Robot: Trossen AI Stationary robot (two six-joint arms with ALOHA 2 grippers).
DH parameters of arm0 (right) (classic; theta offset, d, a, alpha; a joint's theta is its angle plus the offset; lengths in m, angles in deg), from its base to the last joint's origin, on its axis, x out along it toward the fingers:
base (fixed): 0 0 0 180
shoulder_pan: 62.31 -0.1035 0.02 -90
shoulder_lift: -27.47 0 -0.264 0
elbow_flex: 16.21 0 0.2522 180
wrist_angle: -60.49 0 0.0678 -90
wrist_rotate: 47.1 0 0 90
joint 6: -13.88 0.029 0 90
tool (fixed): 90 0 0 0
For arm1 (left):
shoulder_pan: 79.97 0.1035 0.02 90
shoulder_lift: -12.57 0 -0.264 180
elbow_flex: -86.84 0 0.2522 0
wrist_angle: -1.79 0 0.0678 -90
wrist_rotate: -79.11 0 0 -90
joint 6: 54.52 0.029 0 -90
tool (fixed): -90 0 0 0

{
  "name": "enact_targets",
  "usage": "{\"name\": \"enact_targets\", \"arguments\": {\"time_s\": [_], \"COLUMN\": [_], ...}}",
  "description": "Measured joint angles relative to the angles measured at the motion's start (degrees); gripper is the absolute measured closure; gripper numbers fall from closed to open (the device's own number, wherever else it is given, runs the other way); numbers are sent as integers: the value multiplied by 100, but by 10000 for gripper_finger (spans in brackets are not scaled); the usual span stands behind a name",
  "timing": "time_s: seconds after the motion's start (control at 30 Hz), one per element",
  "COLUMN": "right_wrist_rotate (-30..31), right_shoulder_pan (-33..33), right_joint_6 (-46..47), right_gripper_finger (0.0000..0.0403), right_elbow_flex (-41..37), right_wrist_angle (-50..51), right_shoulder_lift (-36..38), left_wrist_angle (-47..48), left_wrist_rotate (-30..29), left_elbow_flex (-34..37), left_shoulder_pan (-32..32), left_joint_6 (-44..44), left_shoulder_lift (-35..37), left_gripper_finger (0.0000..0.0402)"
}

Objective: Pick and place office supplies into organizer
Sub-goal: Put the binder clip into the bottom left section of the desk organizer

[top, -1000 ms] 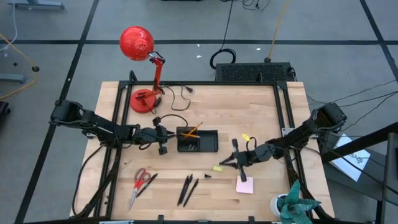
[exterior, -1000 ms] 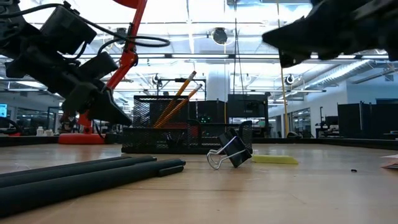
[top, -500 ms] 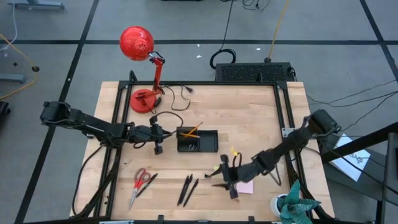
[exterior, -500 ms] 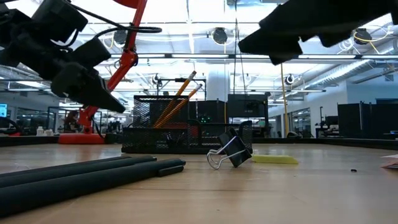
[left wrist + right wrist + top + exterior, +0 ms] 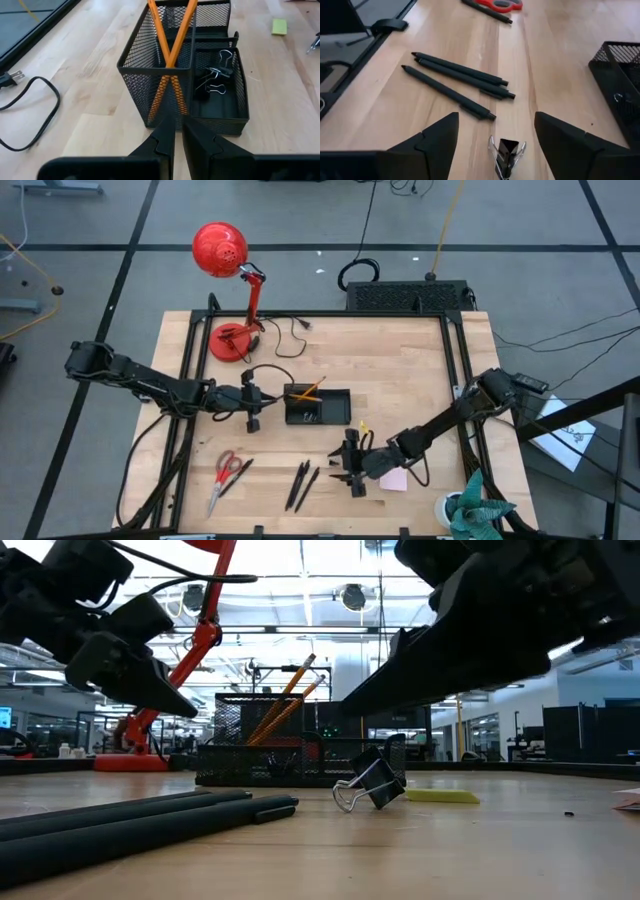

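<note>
The black mesh organizer [image 5: 318, 405] stands mid-table, with two orange pencils [image 5: 170, 45] leaning in its tall compartment and small clips [image 5: 216, 80] in its low tray. My left gripper [image 5: 254, 420] hovers shut beside the organizer's left end, holding nothing. My right gripper [image 5: 496, 120] is open, low over a black binder clip [image 5: 507, 152] that lies on the table; its fingers stand on either side of the clip without touching it. Three black pens [image 5: 302, 485] lie left of the clip. Red-handled scissors [image 5: 225, 475] lie further left. The arm partly covers the pink pad [image 5: 393, 479].
A red desk lamp [image 5: 235, 280] stands at the far left, its cord [image 5: 285, 330] trailing toward the organizer. A black box with cables [image 5: 408, 295] sits past the far edge. A flat yellow piece [image 5: 440, 796] lies right of the clip. A teal object [image 5: 475, 505] stands at the near right corner.
My right gripper has swept toward the table's near left, sinking and tipping its fingers further down until it is over the binder clip, and has opened wide. My left gripper has drawn back a little from the organizer and risen slightly, still shut.
</note>
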State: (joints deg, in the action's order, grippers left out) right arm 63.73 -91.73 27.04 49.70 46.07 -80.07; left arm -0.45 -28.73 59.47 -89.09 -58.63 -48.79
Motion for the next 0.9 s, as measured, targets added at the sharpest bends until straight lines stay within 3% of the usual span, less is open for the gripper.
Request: {"name": "enact_targets", "arguments": {"time_s": [0.4,0.73,0.9], "right_wrist_rotate": [-8,-12,-21], "right_shoulder_pan": [98,119,137], "right_joint_6": [650,772,607], "right_gripper_finger": [125,153,185], "right_elbow_flex": [3,-1,-3], "right_wrist_angle": [421,316,305], "right_shoulder_lift": [-113,-456,-480], "left_wrist_angle": [96,100,98], "left_wrist_rotate": [-20,-20,-20], "left_elbow_flex": [0,0,0], "left_shoulder_pan": [4,4,4], "left_joint_6": [83,63,83], "left_shoulder_lift": [0,0,0], "left_gripper_finger": [360,360,360]}}
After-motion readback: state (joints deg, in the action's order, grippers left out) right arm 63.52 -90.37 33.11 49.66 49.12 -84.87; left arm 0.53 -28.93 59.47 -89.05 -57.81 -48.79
